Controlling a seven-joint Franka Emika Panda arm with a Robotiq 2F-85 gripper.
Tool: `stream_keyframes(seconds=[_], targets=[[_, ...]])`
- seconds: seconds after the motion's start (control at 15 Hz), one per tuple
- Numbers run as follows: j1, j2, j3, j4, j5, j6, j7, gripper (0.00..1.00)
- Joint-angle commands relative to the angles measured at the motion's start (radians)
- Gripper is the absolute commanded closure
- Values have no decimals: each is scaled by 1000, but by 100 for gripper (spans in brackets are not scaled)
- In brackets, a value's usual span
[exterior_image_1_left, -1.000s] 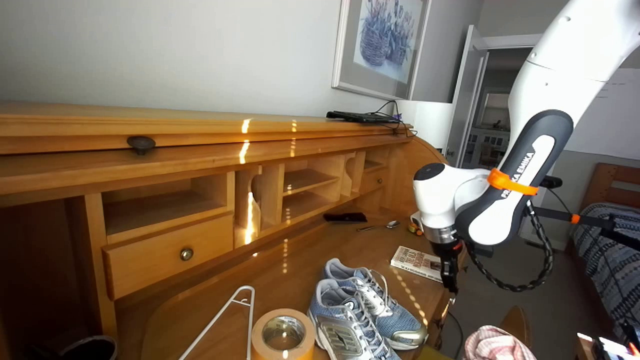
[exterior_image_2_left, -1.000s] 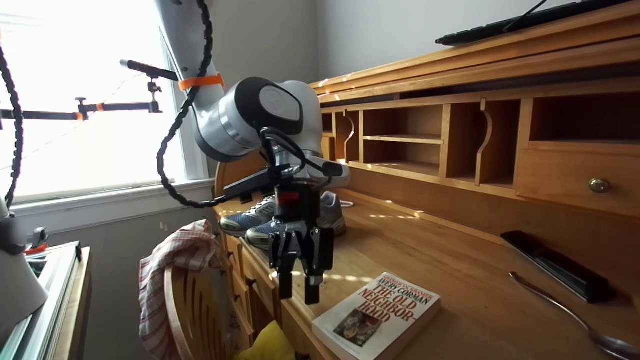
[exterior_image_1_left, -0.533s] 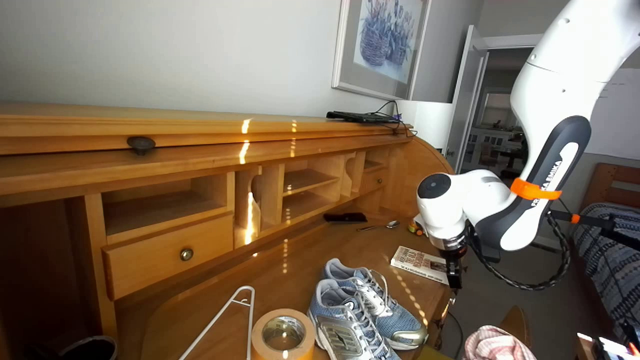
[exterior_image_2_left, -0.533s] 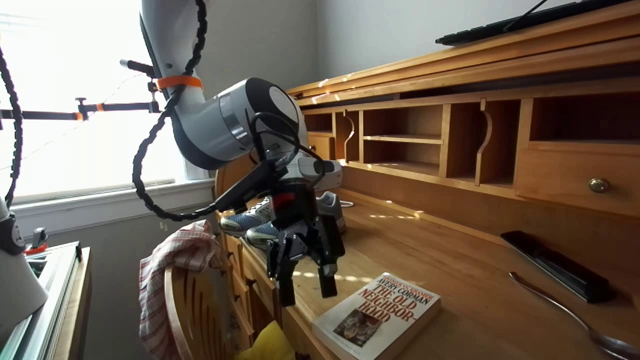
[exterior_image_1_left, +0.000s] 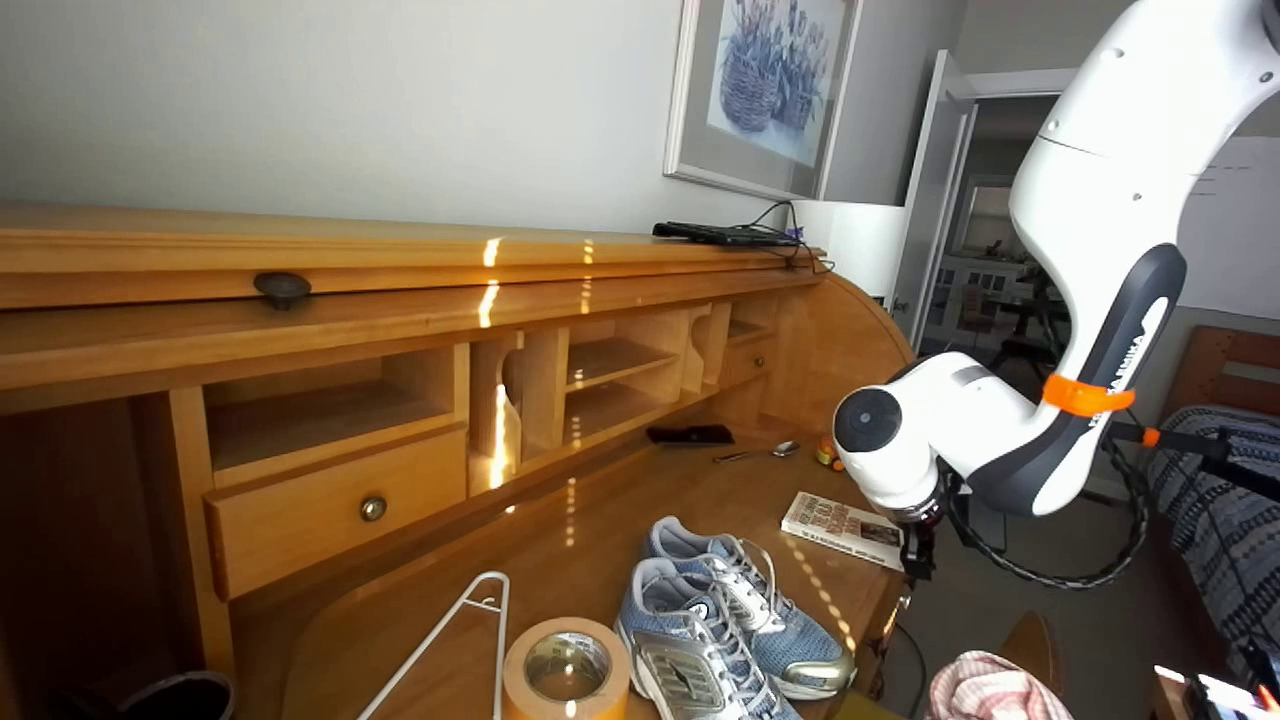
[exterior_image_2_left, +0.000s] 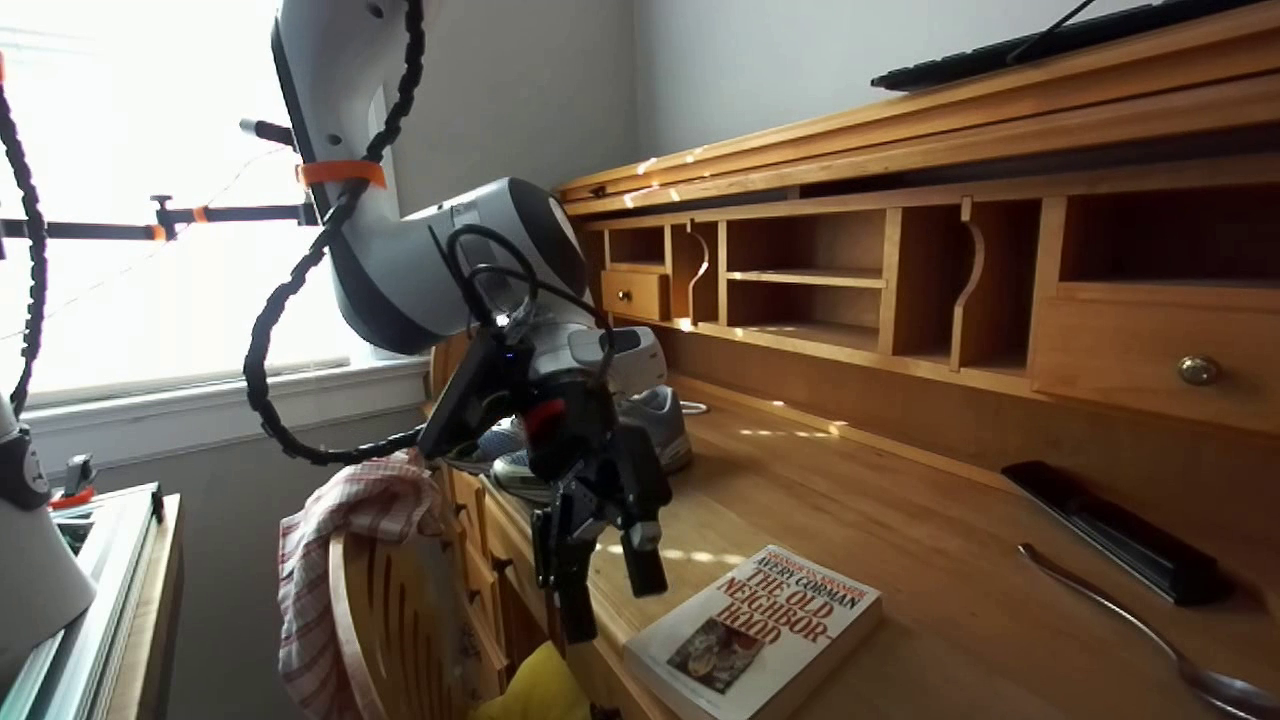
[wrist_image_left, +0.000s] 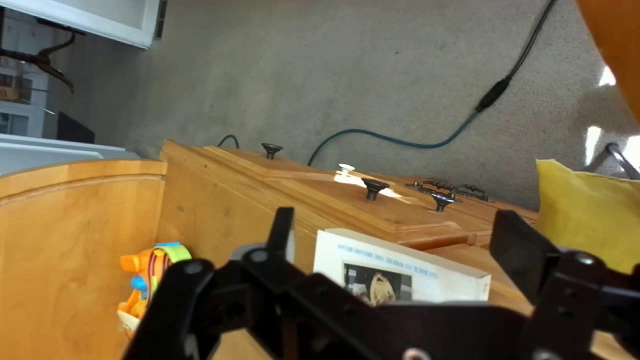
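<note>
The Old Neighborhood paperback (exterior_image_2_left: 755, 630): Lay flat, cover up, at the front edge of the counter (exterior_image_2_left: 800, 490), toward one end edge. Stayed unshifted over the last second.
Tool (exterior_image_2_left: 613, 608): Stood widely parted, with nothing gripped in the fingers (wrist_image_left: 520, 250). Hung aslant near the paperback, above or just outside the front edge; could not be placed more exactly. Not seen touching the paperback.
Tool angle: Tipped from nearly upright to a clear slant within the last second and seemingly edged a little outward, uncovering more of the paperback.
Effect of the slant: Amounted, in judgement, to a fresh angle on the paperback, not a grip; left the paperback framed between the fingers in the wrist view, still unheld.
Orange toy (wrist_image_left: 147, 262): Sat by that same end edge, close to the wooden panel (wrist_image_left: 65, 250), partly hidden by the tool in the wrist view.
Spoon (exterior_image_2_left: 1215, 688): Lay beyond the paperback, toward the back edge.
Long black object (exterior_image_2_left: 1115, 530): Lay just beside the back edge, near the spoon; too plain to identify.
Running shoes (exterior_image_1_left: 690, 660): Stood paired near the front edge, toward the opposite end edge, well apart from the paperback.
Tape roll (exterior_image_1_left: 518, 680): Lay flat just beside the running shoes.
</note>
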Motion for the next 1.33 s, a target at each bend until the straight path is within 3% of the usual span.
stream_keyframes(seconds=[0.0,0.53,1.27], targets=[[-38,37,55,12,-55,-66,120,0],[-88,118,102,56,-141,-86,299,0],[-111,207,139,137,-182,-124,416,0]])
